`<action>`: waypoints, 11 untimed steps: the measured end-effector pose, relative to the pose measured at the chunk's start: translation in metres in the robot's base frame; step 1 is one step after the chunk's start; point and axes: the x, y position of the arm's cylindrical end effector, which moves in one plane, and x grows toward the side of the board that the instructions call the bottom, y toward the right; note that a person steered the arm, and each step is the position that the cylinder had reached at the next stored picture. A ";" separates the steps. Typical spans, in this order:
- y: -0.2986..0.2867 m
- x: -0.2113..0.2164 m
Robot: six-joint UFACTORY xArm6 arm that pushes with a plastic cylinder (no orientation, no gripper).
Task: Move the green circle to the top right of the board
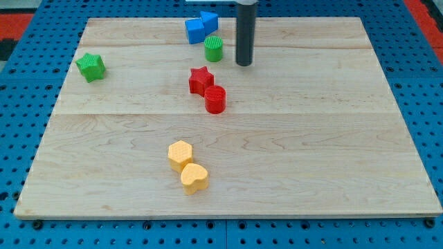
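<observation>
The green circle (214,49) is a small green cylinder standing near the view's top, a little left of centre, on the wooden board (332,138). My tip (243,64) is the lower end of the dark rod, just to the right of the green circle with a small gap between them. A blue cube (194,31) and a blue triangle (208,20) sit just above and left of the green circle.
A red star (201,80) and a red cylinder (215,99) sit below the green circle. A green star (91,67) lies at the view's left. A yellow hexagon (180,154) and a yellow heart (194,178) lie near the view's bottom.
</observation>
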 end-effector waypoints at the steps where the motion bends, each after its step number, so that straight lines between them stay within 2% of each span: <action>1: 0.024 0.000; 2: 0.024 0.000; 3: -0.034 -0.008; 4: -0.122 -0.010; 5: -0.176 -0.019; 6: -0.137 -0.044; 7: -0.035 -0.047; 8: 0.012 -0.048; 9: -0.005 -0.054; 10: 0.039 -0.073; 11: 0.073 -0.075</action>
